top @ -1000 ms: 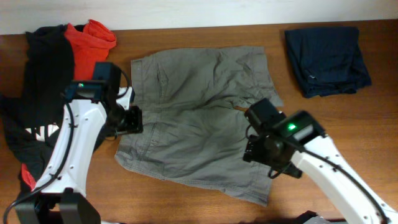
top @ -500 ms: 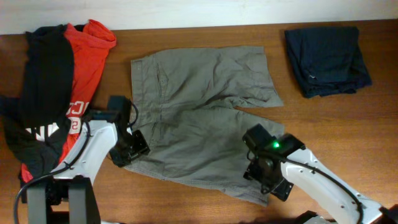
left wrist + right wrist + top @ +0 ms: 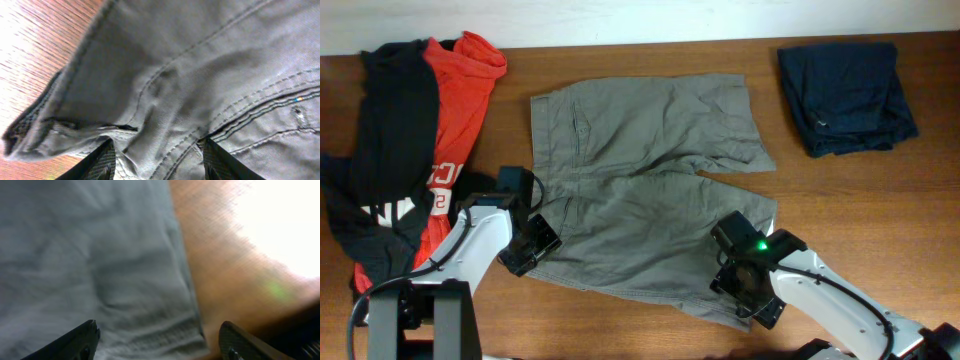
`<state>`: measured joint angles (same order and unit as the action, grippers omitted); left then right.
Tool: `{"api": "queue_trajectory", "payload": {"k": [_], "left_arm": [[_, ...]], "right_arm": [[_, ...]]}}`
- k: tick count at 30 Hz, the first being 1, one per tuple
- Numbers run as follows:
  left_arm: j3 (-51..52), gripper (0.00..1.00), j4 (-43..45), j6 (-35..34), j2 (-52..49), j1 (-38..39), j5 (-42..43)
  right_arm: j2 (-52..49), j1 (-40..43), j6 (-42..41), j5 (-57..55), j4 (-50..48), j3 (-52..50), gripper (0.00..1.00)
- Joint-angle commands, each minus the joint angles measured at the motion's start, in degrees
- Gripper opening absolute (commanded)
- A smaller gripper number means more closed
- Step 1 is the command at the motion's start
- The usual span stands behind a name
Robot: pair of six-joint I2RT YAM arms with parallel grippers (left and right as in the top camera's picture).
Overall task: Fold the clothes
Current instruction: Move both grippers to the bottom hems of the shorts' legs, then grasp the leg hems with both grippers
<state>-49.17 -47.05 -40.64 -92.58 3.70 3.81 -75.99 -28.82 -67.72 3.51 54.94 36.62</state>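
Observation:
The grey-olive shorts (image 3: 640, 190) lie spread flat in the middle of the table, waistband to the left. My left gripper (image 3: 528, 248) is open at the near left waistband corner; in the left wrist view its fingers (image 3: 160, 162) straddle the stitched fabric (image 3: 190, 75). My right gripper (image 3: 745, 290) is open over the near leg hem at the right. In the right wrist view its fingers (image 3: 160, 342) stand either side of the hem edge (image 3: 180, 305), with bare wood beyond.
A pile of red and black printed tops (image 3: 405, 150) lies at the left edge. A folded dark navy garment (image 3: 845, 95) lies at the back right. The brown wooden table (image 3: 870, 200) shows to the right of the shorts.
Both arms have moved toward the near edge of the table and come down low over the near side of the shorts, left at the waistband corner, right at the leg hem.

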Motion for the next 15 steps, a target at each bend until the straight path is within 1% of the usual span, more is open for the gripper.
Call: {"api": "queue_trajectory", "payload": {"k": [1,4,7,9,11,12,14,15], "left_arm": [[1.4,0.56,0.4,-1.1,0.5,-0.1,-3.8],[2.4,0.56,0.9,-1.1,0.4,0.0,-5.1],[4.1,0.56,1.7,-1.1,0.4,0.0,-5.1],[5.0,0.56,1.9,-1.1,0.4,-0.1,-5.1],[6.8,0.54,3.2,-1.1,0.4,-0.1,-4.9],[7.5,0.5,4.0,-1.1,0.4,0.0,-4.7],[9.0,0.4,5.9,-1.1,0.4,-0.1,-3.1],[9.7,0.31,6.6,-1.1,0.4,0.0,-2.2]], "right_arm": [[0.6,-0.4,4.1,-1.3,-3.7,-2.6,0.81],[0.6,-0.4,8.4,-1.4,-8.0,-4.6,0.81],[0.6,-0.4,9.2,-1.2,-9.2,-5.7,0.8],[0.6,-0.4,9.2,0.0,-9.4,-6.2,0.74],[0.6,-0.4,9.2,0.9,-9.4,-6.6,0.57],[0.6,-0.4,9.2,1.1,-9.4,-6.7,0.56],[0.6,-0.4,9.2,1.3,-9.4,-6.8,0.5],[0.6,-0.4,9.2,1.6,-9.4,-6.8,0.46]]}}
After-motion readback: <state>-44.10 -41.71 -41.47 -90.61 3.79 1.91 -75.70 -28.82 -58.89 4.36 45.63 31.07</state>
